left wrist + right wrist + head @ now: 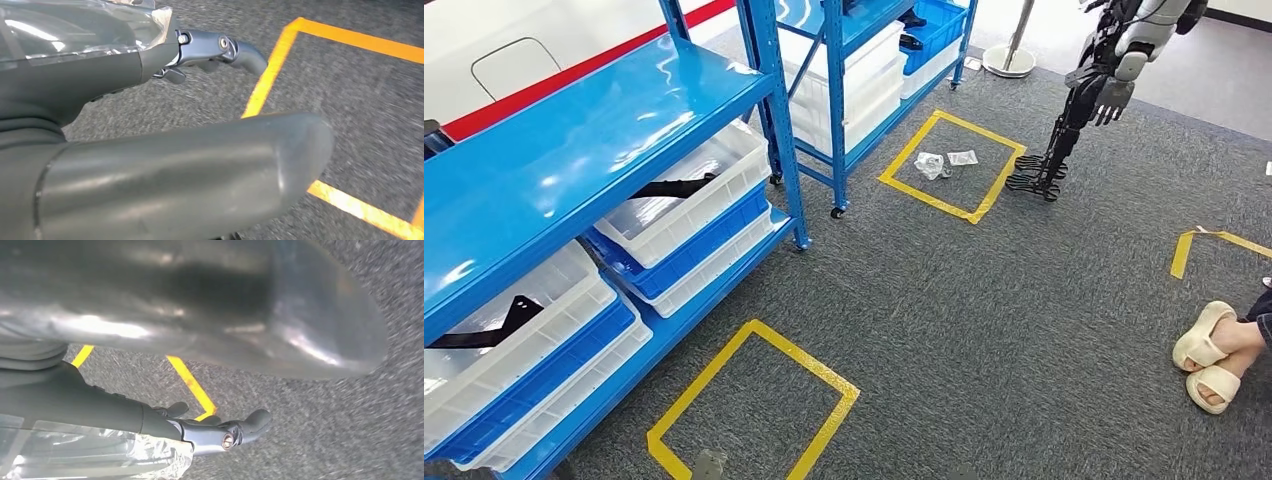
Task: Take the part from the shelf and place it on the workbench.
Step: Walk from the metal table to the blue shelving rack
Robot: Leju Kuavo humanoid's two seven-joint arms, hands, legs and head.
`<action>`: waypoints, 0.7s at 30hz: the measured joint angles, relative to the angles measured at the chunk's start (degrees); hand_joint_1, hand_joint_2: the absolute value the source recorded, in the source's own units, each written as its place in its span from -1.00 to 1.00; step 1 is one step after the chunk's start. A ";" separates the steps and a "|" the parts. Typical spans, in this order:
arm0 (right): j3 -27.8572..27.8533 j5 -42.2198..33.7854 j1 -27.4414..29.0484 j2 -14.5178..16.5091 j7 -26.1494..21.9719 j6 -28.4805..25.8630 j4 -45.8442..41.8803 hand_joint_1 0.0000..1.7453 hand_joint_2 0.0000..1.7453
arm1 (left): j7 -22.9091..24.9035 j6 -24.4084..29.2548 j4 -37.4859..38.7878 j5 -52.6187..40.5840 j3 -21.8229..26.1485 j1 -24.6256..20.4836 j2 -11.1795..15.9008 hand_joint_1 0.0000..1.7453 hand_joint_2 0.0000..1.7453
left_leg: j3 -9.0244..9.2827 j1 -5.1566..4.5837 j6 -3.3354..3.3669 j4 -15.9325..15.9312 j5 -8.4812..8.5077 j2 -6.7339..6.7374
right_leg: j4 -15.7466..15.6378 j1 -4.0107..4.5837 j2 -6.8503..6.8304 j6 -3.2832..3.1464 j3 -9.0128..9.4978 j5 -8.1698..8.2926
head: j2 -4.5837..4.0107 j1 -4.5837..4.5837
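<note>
Both hands hang over the grey carpet holding nothing: the left hand (200, 90) and right hand (210, 405) each show a thick thumb apart from dark, loosely extended fingers. Nothing is fetched yet; black angular parts (672, 186) lie in translucent white bins (686, 195) inside the glossy blue shelf (574, 130), beside the yellow tape square (754, 400)

Second robot (1114, 60): upper body cut by top edge. Seated person's feet (1214, 355): body cut at right edge. Black parts (669, 187) in bins: shape unclear
</note>
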 joint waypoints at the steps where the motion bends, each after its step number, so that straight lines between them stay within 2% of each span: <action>1: 0.00 0.03 -0.07 0.01 -0.02 0.00 -0.04 -1.00 -1.00 | 0.01 0.01 0.00 0.00 0.03 0.06 0.02 -1.00 -1.00 | 0.22 0.23 0.28 -0.44 0.31 -0.74 | 0.69 -0.06 1.16 0.21 -0.23 -0.46 | 0.00 0.06; 2: 0.00 0.05 -0.10 -0.02 -0.03 -0.01 -0.09 -1.00 -1.00 | 0.01 0.01 0.00 0.02 0.07 0.01 0.00 -1.00 -1.00 | 0.42 0.52 0.52 -0.86 0.63 -1.47 | 2.39 -0.11 2.94 0.30 -0.98 -1.37 | 0.00 0.13; 4: 0.00 0.06 0.07 -0.13 -0.05 0.00 -0.11 -1.00 -1.00 | 0.02 -0.02 -0.01 0.02 0.12 -0.18 -0.16 -1.00 -1.00 | 0.50 0.84 0.83 -1.17 0.97 -3.11 | 9.14 -0.41 6.69 0.19 -4.25 -4.22 | 0.00 0.37; 5: 0.00 0.04 0.23 -0.18 -0.04 0.01 -0.10 -1.00 -1.00 | 0.02 -0.03 -0.01 0.02 0.13 -0.20 -0.25 -1.00 -1.00 | 0.44 0.88 0.86 -1.14 1.01 -4.01 | 12.76 -0.56 7.36 0.22 -6.05 -5.44 | 0.00 0.43; 6: -0.01 0.00 0.38 -0.24 -0.03 0.02 -0.10 -1.00 -1.00 | 0.02 -0.04 0.00 0.02 0.14 -0.13 -0.31 -1.00 -1.00 | 0.43 0.93 0.85 -1.11 1.03 -4.93 | 15.10 -0.73 7.59 0.48 -7.32 -5.98 | 0.00 0.44; 7: -0.01 -0.04 0.47 -0.30 -0.02 0.04 -0.10 -1.00 -1.00 | 0.02 -0.04 0.01 0.03 0.16 -0.05 -0.32 -1.00 -1.00 | 0.43 1.02 0.77 -1.05 1.04 -5.83 | 15.26 -0.96 7.67 0.99 -7.60 -5.53 | 0.00 0.43; 8: -0.02 -0.07 0.49 -0.34 -0.02 0.05 -0.10 -1.00 -1.00 | 0.02 -0.03 0.01 0.04 0.19 0.02 -0.32 -1.00 -1.00 | 0.44 1.18 0.62 -0.92 1.02 -6.70 | 13.32 -1.26 7.81 1.71 -6.90 -4.26 | 0.00 0.42; 9: -0.02 -0.08 0.44 -0.39 -0.03 0.07 -0.10 -1.00 -1.00 | 0.02 -0.03 0.01 0.06 0.20 0.03 -0.33 -1.00 -1.00 | 0.41 1.38 0.36 -0.67 0.93 -7.57 | 9.55 -1.67 8.45 2.57 -5.31 -2.39 | 0.00 0.44; 10: -0.02 -0.06 0.38 -0.38 -0.04 0.14 -0.09 -1.00 -1.00 | 0.02 -0.01 0.01 0.07 0.22 0.01 -0.32 -1.00 -1.00 | 0.26 1.47 -0.05 -0.28 0.74 -8.40 | 5.77 -1.99 9.66 3.22 -3.67 -0.93 | 0.00 0.51; 11: -0.01 -0.06 0.34 -0.35 -0.08 0.22 -0.09 -1.00 -1.00 | 0.02 0.01 0.01 0.08 0.23 -0.01 -0.32 -1.00 -1.00 | 0.04 1.54 -0.49 0.13 0.56 -9.12 | 2.86 -2.26 10.63 3.41 -2.42 0.11 | 0.00 0.60; 12: -0.01 -0.07 0.31 -0.31 -0.12 0.31 -0.09 -1.00 -1.00 | 0.02 0.04 0.01 0.04 0.25 -0.02 -0.31 -1.00 -1.00 | -0.21 1.55 -0.93 0.41 0.47 -9.72 | 1.14 -2.34 11.36 3.28 -1.60 0.60 | 0.00 0.66; 13: 0.00 -0.09 0.30 -0.26 -0.16 0.38 -0.09 -1.00 -1.00 | 0.02 0.08 0.01 -0.04 0.26 -0.01 -0.29 -1.00 -1.00 | -0.44 1.52 -1.34 0.51 0.49 -10.19 | 0.84 -2.21 11.51 2.81 -1.42 0.53 | 0.00 0.66; 15: 0.00 -0.13 0.30 -0.27 -0.21 0.39 -0.10 -1.00 -1.00 | 0.02 0.13 0.01 -0.19 0.28 0.04 -0.27 -1.00 -1.00 | -0.62 1.60 -1.72 0.35 0.71 -10.65 | 0.92 -1.98 10.87 2.21 -1.29 0.64 | 0.00 0.56; 20: 0.00 -0.14 0.31 -0.28 -0.24 0.39 -0.10 -1.00 -1.00 | 0.02 0.12 0.01 -0.26 0.28 0.06 -0.27 -1.00 -1.00 | -0.64 1.65 -1.84 0.27 0.79 -10.81 | 0.97 -1.92 10.70 2.08 -1.30 0.68 | 0.00 0.51; 21: -0.01 -0.17 0.30 -0.26 -0.27 0.39 -0.10 -1.00 -1.00 | 0.03 0.12 0.04 -0.30 0.28 0.09 -0.23 -1.00 -1.00 | -0.71 1.72 -1.94 0.28 0.80 -10.95 | 0.90 -2.09 10.39 1.86 -1.29 0.76 | 0.00 0.51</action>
